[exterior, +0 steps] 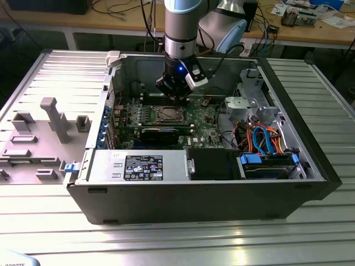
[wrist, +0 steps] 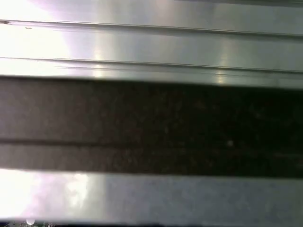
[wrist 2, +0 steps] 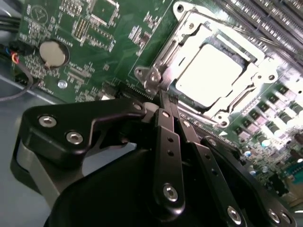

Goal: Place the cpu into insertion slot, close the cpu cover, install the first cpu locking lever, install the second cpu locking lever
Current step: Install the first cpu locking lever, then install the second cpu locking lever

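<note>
over the motherboard's middle, the gripper [wrist 2: 163, 101] hangs with fingers pressed together, tips just beside the closed cpu cover [wrist 2: 189, 45] framing the cpu [wrist 2: 215, 73].

Open PC case [exterior: 310, 183] lies on its side on a ribbed metal table [exterior: 166, 244]. Green motherboard [exterior: 202, 119] inside, black expansion card [exterior: 161, 133] across its near edge. PSU [exterior: 138, 166] with label along the front wall. Drive cage [exterior: 247, 108] toward the exterior view's right, orange and blue cables [exterior: 263, 138] below it. Grey plastic fixture [exterior: 52, 119] on the table at the exterior view's left. Wooden benches [exterior: 310, 33] behind, cluttered. In the second wrist view: coin cell [wrist 2: 52, 53] on the board, memory slots [wrist 2: 279, 21] beside the socket.
</note>
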`<move>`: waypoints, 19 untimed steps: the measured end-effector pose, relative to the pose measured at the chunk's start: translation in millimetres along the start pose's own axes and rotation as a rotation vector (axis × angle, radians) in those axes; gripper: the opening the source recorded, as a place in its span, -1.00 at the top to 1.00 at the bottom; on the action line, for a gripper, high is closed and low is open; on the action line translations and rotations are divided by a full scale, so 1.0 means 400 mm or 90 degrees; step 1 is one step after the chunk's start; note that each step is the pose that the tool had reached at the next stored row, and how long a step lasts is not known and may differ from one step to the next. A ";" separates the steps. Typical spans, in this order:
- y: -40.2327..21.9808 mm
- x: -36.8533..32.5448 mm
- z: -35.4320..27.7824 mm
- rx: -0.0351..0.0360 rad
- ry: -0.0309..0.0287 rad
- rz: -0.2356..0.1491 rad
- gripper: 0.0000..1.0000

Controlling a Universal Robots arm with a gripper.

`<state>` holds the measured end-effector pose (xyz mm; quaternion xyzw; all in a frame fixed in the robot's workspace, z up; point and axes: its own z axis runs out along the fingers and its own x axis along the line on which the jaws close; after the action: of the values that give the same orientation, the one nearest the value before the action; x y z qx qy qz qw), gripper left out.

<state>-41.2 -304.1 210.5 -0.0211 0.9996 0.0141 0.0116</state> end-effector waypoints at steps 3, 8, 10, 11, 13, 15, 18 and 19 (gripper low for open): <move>0.000 0.000 0.000 0.0001 0.0001 0.000 0.79; -0.001 0.000 0.000 0.0002 0.0001 0.000 0.79; -0.002 0.000 0.000 0.0001 0.0001 0.000 0.79; -0.002 0.000 0.000 0.0002 0.0001 0.000 0.79; -0.002 0.000 0.000 0.0002 0.0001 0.000 0.79; -0.004 0.000 0.000 0.0002 0.0002 0.000 0.79; -0.012 0.001 -0.001 0.0002 0.0001 0.000 0.79; -0.017 0.001 -0.001 0.0002 0.0002 0.000 0.79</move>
<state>-41.2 -310.8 210.6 -0.0211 0.9996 0.0139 0.0114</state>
